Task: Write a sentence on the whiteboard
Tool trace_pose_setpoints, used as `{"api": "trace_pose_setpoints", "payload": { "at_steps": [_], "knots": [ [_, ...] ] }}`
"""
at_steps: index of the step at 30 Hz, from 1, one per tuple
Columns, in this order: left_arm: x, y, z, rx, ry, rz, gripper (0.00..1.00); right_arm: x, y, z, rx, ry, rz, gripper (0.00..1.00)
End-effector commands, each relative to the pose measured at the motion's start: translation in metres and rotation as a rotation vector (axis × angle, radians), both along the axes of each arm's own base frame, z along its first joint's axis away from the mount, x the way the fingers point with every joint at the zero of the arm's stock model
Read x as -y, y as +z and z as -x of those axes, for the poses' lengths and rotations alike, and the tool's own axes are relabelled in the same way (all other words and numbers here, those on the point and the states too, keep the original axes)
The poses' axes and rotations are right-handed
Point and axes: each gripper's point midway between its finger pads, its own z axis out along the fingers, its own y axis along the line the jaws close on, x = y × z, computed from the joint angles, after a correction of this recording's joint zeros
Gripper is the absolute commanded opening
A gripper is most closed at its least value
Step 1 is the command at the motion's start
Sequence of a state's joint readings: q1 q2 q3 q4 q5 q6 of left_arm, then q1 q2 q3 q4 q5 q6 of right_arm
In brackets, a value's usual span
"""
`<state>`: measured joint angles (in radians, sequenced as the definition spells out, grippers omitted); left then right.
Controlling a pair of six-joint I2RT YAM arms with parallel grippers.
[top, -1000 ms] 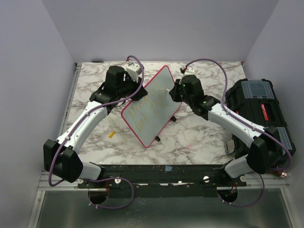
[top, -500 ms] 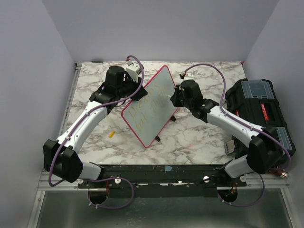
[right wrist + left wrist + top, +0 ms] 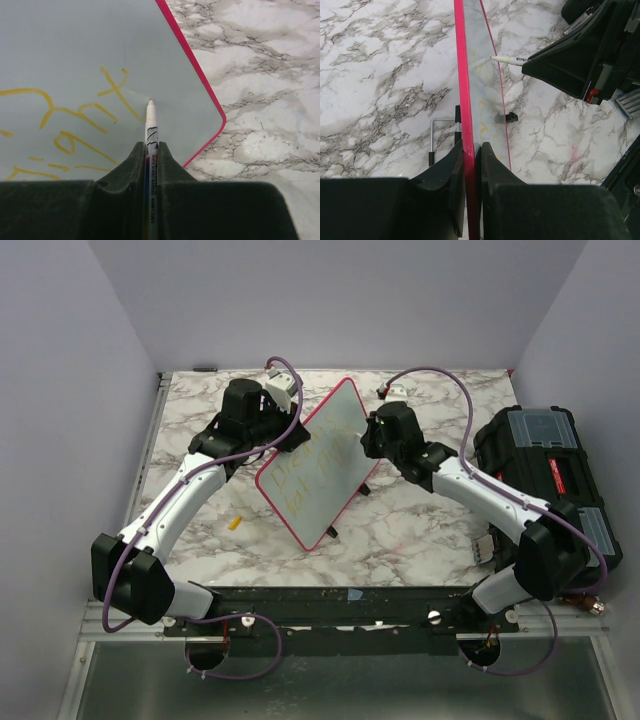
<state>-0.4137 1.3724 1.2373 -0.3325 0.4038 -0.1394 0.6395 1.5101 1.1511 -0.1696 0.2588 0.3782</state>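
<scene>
- The whiteboard (image 3: 320,465) stands on edge in the middle of the marble table (image 3: 420,520), leaning, between the two arms.
- The left gripper (image 3: 471,150) has its jaws pinched narrow on the board's thin red-pink rim, gripping the left edge.
- The right gripper (image 3: 151,150) is clamped tight on a slim white marker (image 3: 150,125), whose tip meets the board's face just beside the last yellow stroke.
- The sentence (image 3: 305,475) runs in faint yellow handwriting across the glossy white face, in a few lines.
- The board is flat with rounded corners and has small black clips on its lower right edge.
- A black toolbox (image 3: 545,465) sits at the table's right side, well apart.
- A small yellow piece (image 3: 234,523) lies on the marble left of the board.
</scene>
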Motion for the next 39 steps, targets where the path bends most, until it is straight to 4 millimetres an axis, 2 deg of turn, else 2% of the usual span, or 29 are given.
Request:
{"api": "trace_pose_setpoints", "payload": {
  "at_steps": [1, 10, 17, 23, 29, 39],
  "knots": [
    [-0.003, -0.033, 0.005, 0.008, -0.064, -0.125, 0.00, 0.002, 0.024, -0.010, 0.064, -0.024, 0.002, 0.01],
    [-0.003, -0.034, 0.005, 0.005, -0.062, -0.128, 0.00, 0.023, 0.048, 0.006, 0.093, -0.055, 0.009, 0.01],
    [-0.003, -0.032, 0.006, 0.008, -0.065, -0.124, 0.00, 0.033, 0.054, 0.027, 0.081, -0.047, -0.017, 0.01],
    [-0.003, -0.031, 0.006, 0.012, -0.066, -0.122, 0.00, 0.029, 0.050, 0.045, 0.042, 0.004, -0.057, 0.01],
    [-0.003, -0.033, 0.006, 0.008, -0.064, -0.123, 0.00, 0.021, 0.033, 0.065, -0.019, 0.085, -0.092, 0.01],
    [-0.002, -0.033, 0.005, 0.005, -0.065, -0.122, 0.00, 0.015, 0.018, 0.086, -0.052, 0.155, -0.150, 0.01]
  ]
}}
